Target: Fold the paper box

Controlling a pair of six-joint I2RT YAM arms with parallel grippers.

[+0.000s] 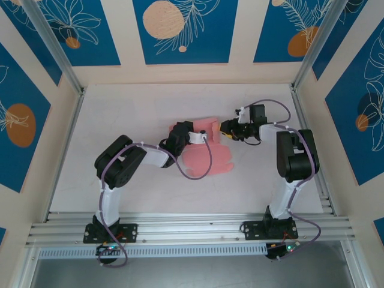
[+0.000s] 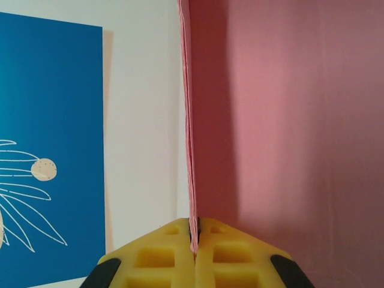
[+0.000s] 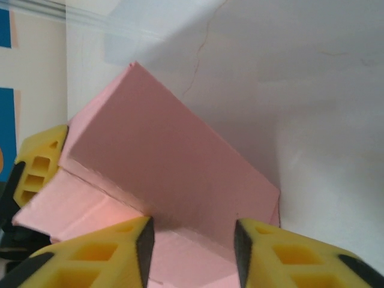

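The paper box (image 1: pixel 207 159) is salmon-pink card lying partly flat mid-table, with a panel (image 1: pixel 207 124) folded up at its far side. My left gripper (image 1: pixel 191 135) is at the panel's left end. In the left wrist view my left gripper (image 2: pixel 194 240) is shut on the thin edge of the paper box (image 2: pixel 288 120), which rises straight up from the pads. My right gripper (image 1: pixel 228 128) is at the panel's right. In the right wrist view my right gripper (image 3: pixel 193 231) is open, straddling the fold of the paper box (image 3: pixel 168 156). A yellow left finger (image 3: pixel 39 168) shows beyond.
The white tabletop (image 1: pixel 120 114) is walled by blue-and-cream patterned panels on three sides, with metal posts (image 1: pixel 57 51) at the back corners. An aluminium rail (image 1: pixel 192 228) carries both arm bases along the near edge. A purple cable (image 1: pixel 207 165) loops over the card.
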